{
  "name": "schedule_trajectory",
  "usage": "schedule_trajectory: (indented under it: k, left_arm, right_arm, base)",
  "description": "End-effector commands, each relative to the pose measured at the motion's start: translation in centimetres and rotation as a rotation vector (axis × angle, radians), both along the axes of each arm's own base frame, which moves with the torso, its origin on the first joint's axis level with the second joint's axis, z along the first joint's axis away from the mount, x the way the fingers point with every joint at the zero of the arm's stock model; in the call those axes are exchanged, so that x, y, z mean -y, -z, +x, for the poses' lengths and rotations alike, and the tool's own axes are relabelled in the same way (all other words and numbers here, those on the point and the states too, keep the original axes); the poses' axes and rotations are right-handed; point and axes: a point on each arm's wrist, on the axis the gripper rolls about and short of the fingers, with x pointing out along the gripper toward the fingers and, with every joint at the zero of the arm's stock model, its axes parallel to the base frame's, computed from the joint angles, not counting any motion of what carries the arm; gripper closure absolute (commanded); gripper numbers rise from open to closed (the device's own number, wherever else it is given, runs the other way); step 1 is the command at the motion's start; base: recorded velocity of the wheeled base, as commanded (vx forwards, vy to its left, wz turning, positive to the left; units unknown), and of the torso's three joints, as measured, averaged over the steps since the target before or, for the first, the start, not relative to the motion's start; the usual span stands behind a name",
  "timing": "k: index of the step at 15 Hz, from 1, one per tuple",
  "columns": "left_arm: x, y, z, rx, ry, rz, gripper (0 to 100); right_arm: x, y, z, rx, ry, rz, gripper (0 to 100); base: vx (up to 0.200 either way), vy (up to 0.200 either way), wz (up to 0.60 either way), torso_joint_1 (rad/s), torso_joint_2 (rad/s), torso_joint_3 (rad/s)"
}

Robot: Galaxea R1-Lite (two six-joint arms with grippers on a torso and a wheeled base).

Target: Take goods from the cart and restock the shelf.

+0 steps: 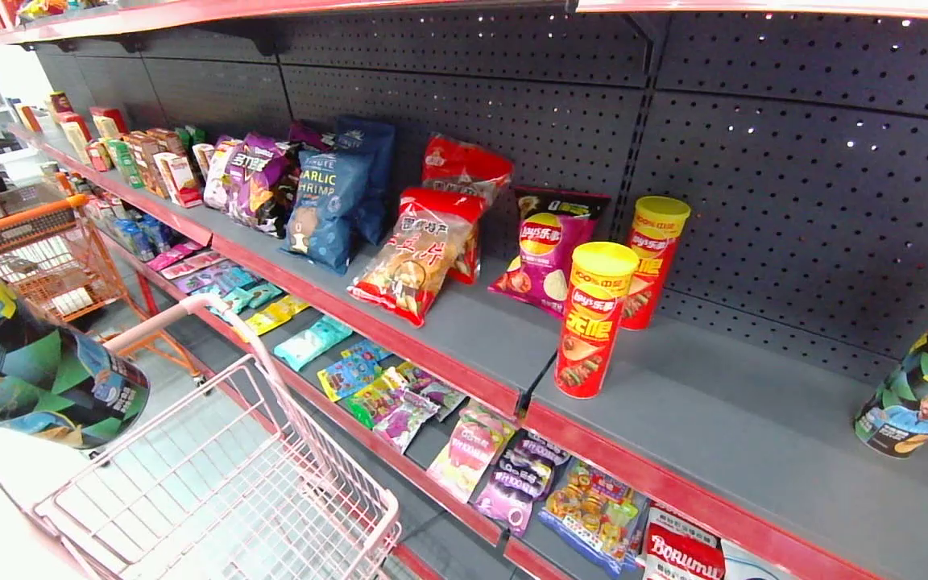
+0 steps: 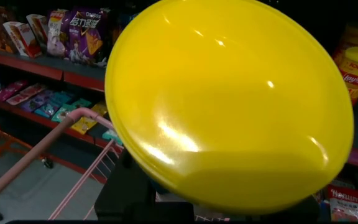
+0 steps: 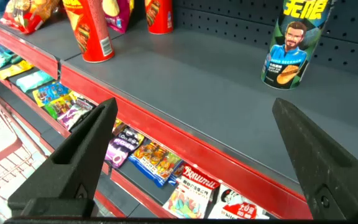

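A green-and-black patterned chip can [image 1: 29, 362] hangs tilted above the pink cart [image 1: 214, 483], at the left of the head view. Its yellow lid [image 2: 229, 99] faces the left wrist camera and hides the fingers of my left gripper [image 2: 166, 208], which is shut on it. My right gripper [image 3: 197, 168] stands open with nothing between its fingers [image 3: 79, 162], in front of the shelf's red front edge [image 3: 166, 124]. A matching green can [image 3: 291, 43] stands upright on the grey shelf [image 1: 714, 403] at the far right [image 1: 923, 379].
Two red chip cans [image 1: 597, 318] [image 1: 649, 262] stand mid-shelf, with chip bags [image 1: 416, 258] to their left. Bare shelf lies between the red cans and the green can. Candy packs [image 1: 472, 451] fill the lower shelf. An orange cart [image 1: 45, 258] stands beyond the pink one.
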Motion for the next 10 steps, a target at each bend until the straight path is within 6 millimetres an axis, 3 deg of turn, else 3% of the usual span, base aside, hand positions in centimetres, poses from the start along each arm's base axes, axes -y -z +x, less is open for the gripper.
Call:
schedule_trajectory:
  k: [1, 7, 10]
  left_arm:
    - [0.0, 0.05, 0.02, -0.002, 0.0, 0.0, 100]
    - [-0.01, 0.14, 0.11, -0.007, 0.001, 0.0, 100]
    - [-0.03, 0.17, 0.27, -0.012, 0.001, -0.002, 100]
  right_arm:
    - [0.0, 0.0, 0.01, -0.001, -0.001, 0.0, 0]
    - [0.0, 0.0, 0.01, -0.001, -0.002, 0.0, 0]
    - [0.0, 0.0, 0.01, -0.001, -0.002, 0.0, 0]
  base:
    - [0.0, 0.0, 0.0, 0.0, 0.0, 0.0]
    - [0.0, 0.0, 0.0, 0.0, 0.0, 0.0]
    - [0.0, 0.0, -0.6, 0.001, -0.01, -0.001]
